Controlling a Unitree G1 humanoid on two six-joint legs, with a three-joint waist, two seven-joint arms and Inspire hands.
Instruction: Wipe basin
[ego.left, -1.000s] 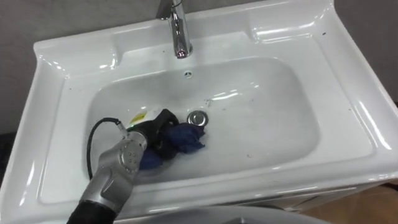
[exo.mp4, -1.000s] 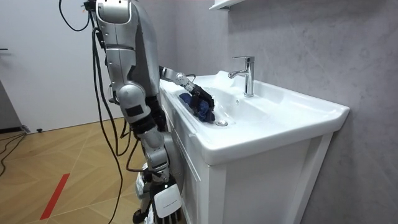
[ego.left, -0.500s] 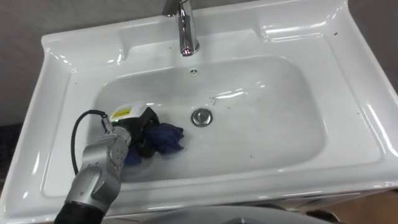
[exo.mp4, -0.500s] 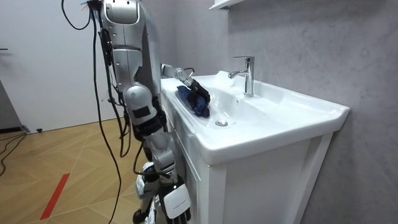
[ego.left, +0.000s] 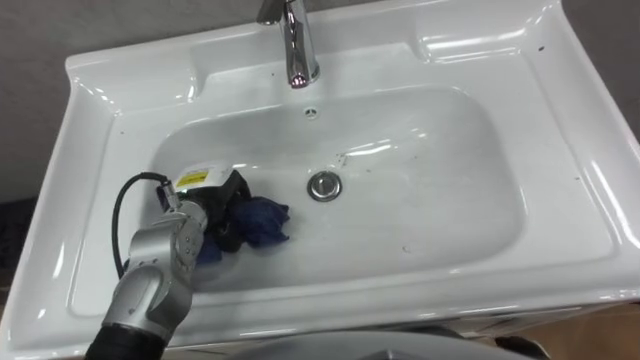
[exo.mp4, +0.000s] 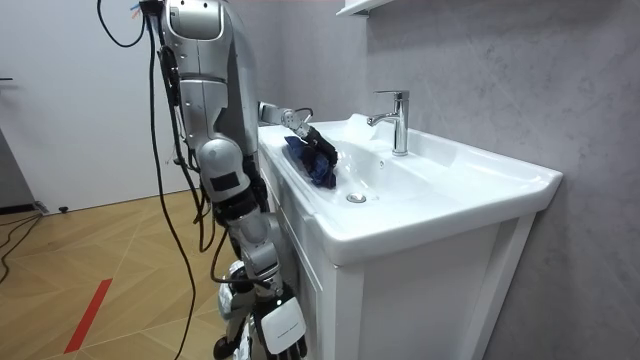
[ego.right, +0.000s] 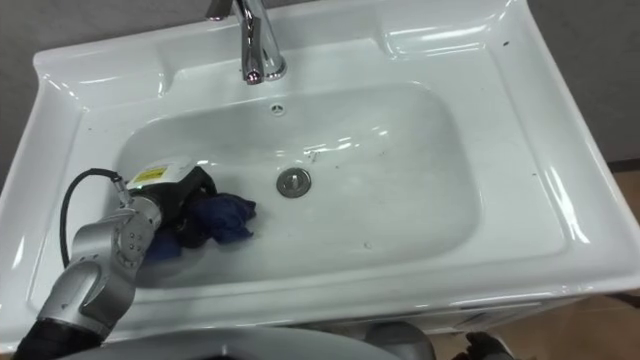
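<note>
We see the robot standing at the near edge of a white vanity cabinet (exo.mp4: 420, 290), set against a grey wall (exo.mp4: 500, 70) on a wooden floor (exo.mp4: 110, 270). On top of the cabinet sits the white ceramic basin (ego.left: 430, 170), a broad rectangular bowl with a raised rim all round and a flat ledge along the far side. At the middle of that ledge stands a chrome faucet (ego.left: 298, 45), its spout reaching toward the near side over the bowl.

The robot's left arm comes in over the near left rim and reaches down into the left part of the bowl. There the left hand (ego.left: 222, 195) rests on the basin floor, its dark fingers curled round a crumpled dark blue cloth (ego.left: 262, 222). The cloth lies pressed on the bottom of the bowl. Most of it bunches out to the right of the hand, close to the round metal drain (ego.left: 323, 186) at the centre but apart from it.

In the room view the right hand (exo.mp4: 272, 328) hangs low beside the cabinet's near face, well below the basin. It is open and grips nothing.

A small overflow hole (ego.left: 311, 113) sits in the far wall of the bowl, just below the faucet.
</note>
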